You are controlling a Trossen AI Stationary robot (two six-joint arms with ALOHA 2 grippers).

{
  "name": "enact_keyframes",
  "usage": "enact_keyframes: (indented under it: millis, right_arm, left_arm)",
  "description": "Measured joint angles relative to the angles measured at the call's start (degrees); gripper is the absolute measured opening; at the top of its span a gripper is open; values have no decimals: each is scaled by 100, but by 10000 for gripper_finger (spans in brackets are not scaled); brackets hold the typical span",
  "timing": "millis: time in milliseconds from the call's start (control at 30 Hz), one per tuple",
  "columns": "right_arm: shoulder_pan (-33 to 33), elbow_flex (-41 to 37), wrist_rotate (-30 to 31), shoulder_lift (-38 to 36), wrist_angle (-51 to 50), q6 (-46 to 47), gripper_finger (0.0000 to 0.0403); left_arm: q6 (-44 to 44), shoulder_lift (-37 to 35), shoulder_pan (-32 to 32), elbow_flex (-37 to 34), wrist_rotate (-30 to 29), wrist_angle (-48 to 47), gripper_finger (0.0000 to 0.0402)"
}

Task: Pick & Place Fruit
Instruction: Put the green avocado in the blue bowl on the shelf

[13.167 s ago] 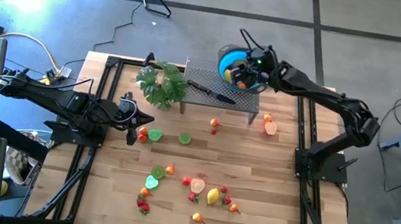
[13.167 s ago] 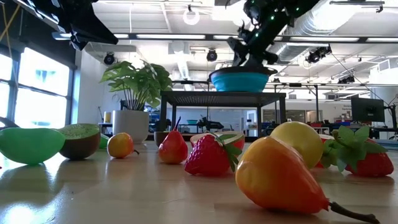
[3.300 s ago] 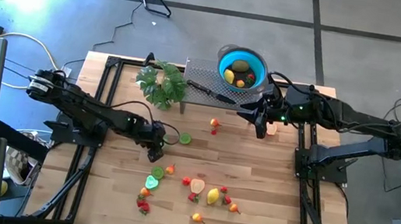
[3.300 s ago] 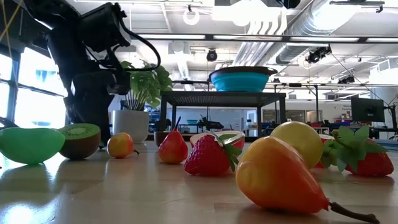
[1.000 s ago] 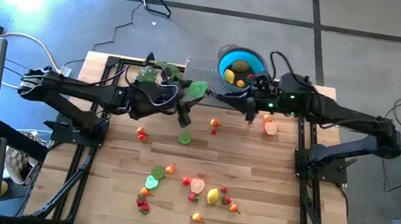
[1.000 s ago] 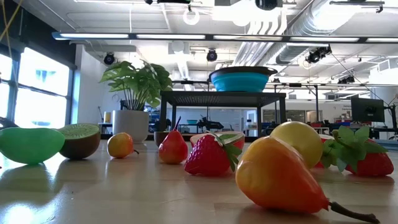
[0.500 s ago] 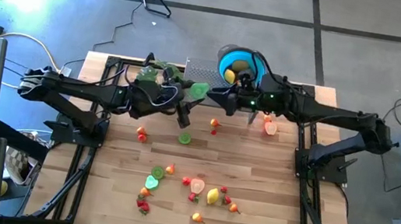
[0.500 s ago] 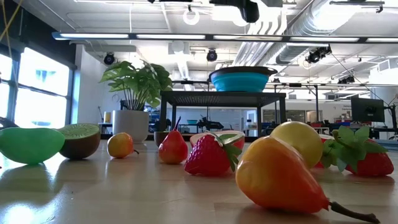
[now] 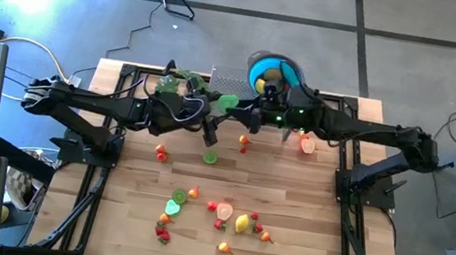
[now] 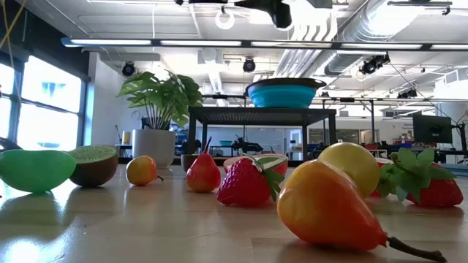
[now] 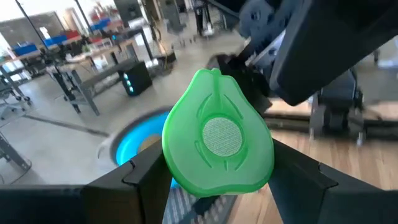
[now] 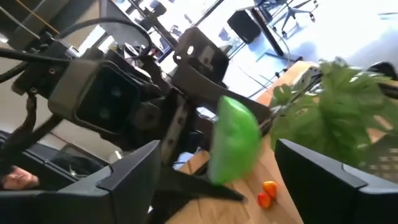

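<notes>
The left pincer [image 9: 220, 105] is clamped on a green pear half [image 11: 217, 135], held up above the counter [image 9: 306, 210]. The right pincer [image 9: 249, 115], jaws spread apart, faces it from just beside, the slice's flat face toward the left wrist.

Four cameras, one worktop [image 9: 289, 199]

One looked straight down; one sat low, level, close behind fruit. The wrist cameras faced each other closely, sharing the green fruit [image 11: 217, 137]; three showed the bowl [image 10: 281, 93].

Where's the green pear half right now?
In the high view, the green pear half is held in the left tool, above the table's far edge, between the plant and the blue bowl.
</notes>
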Motion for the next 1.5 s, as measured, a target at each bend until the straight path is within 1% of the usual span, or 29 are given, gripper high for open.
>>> enact_keyframes:
  millis: [67,167,367,833,1167,1267,1500]
  right_arm:
    - [19,2,4,106,42,20,298]
    - [19,2,4,245,360,12,291]
    - [-7,2,26,282,494,0,270]
    - [-13,2,44,284,434,0,168]
    - [-13,2,81,286,424,11,106]
    - [-13,2,79,286,417,21,95]
    - [-9,2,65,286,418,114,90]
  left_arm:
    - [-1,2,-1,-4,0,-1,219]
    - [-3,-5,-1,-1,-2,-30,219]
    - [-3,-3,-1,-2,-3,-136,219]
    - [-5,-3,-1,-2,-5,-119,219]
    - [-1,-5,-1,-2,-21,-119,219]
    - [-1,-5,-1,-2,-21,-122,219]
    - [-20,-5,-1,-2,0,-123,219]
